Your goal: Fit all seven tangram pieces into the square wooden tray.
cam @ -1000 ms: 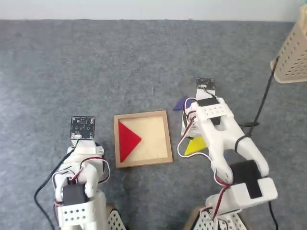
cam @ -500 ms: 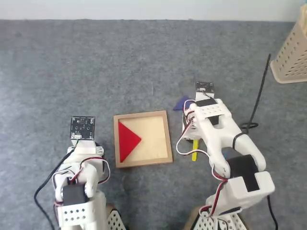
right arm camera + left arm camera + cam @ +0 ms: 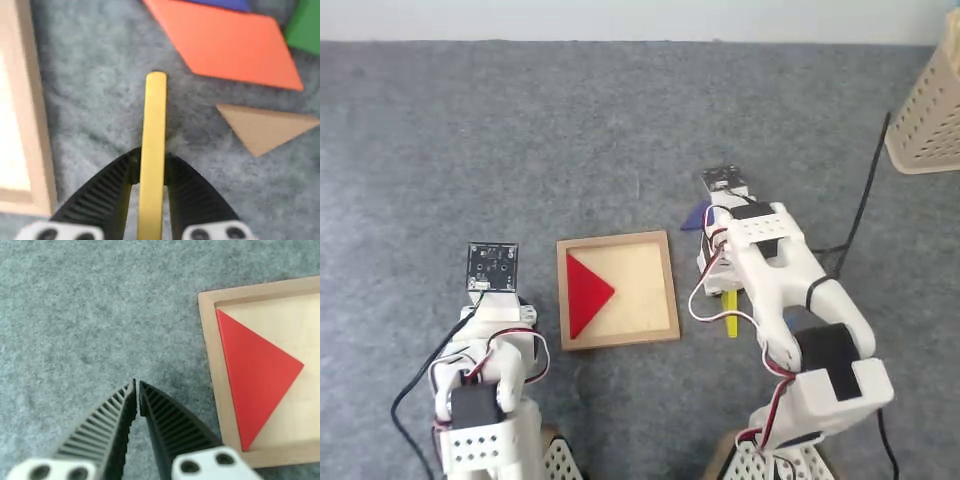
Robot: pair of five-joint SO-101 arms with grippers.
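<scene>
One of the seven pieces is home so far: a red triangular tile (image 3: 585,293) lying against the left wall of the square wooden tray (image 3: 672,285). The tray sits on the grey felt-covered table (image 3: 520,130), toward its near edge, between the two arms.

A second ago the yellow tangram piece (image 3: 729,318) lay flat on the felt just right of the tray. Now it stands on edge, clamped between the ribbed black fingers of the right gripper (image 3: 151,160), and that wrist has swung a little to the left. To my eye the pick is made, and the carry across to the tray comes next.

Beyond the yellow piece, loose on the felt, lie an orange parallelogram tile (image 3: 225,42), a tan triangular tile (image 3: 267,127), the corner of a green tile (image 3: 305,30) and a blue tile (image 3: 695,215).

The left gripper (image 3: 136,385) hangs over bare felt just left of the tray, its fingers pressed together on nothing, where it was a second ago.
</scene>
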